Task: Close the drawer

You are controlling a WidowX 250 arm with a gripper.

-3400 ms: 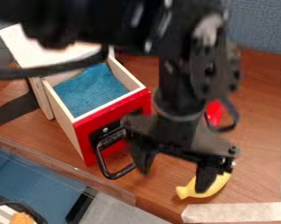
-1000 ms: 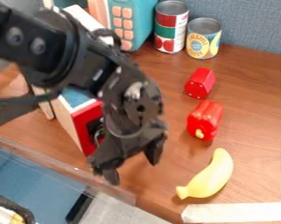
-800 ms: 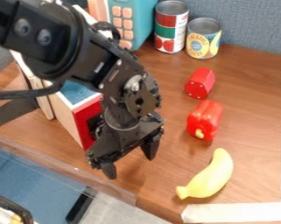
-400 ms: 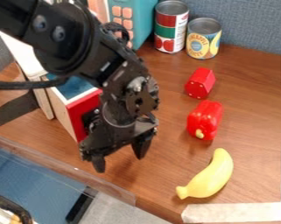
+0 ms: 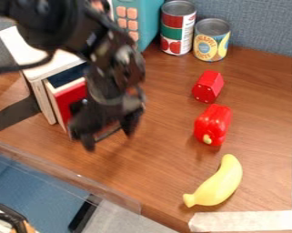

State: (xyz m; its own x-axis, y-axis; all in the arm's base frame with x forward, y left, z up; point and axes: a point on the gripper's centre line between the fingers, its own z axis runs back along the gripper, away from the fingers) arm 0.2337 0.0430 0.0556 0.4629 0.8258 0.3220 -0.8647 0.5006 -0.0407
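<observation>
From where I stand, looking down through the camera view, the drawer is over at nine to ten o'clock, partly open, its red front a little out from the pale wooden cabinet at ten and a strip of dark blue inside showing. The black arm comes in from eleven, and its gripper hangs at eight o'clock, just in front of that red front. Its two fingers are spread apart, with a dark bar between them; whether they touch it, I can't tell. Elsewhere on the brown table, there's a yellow banana at five o'clock, a shiny red pepper at three and a red block at two. Two cans stand upright near the grey partition, the taller one past twelve, the shorter one at one, and a teal toy with orange buttons at twelve.
</observation>
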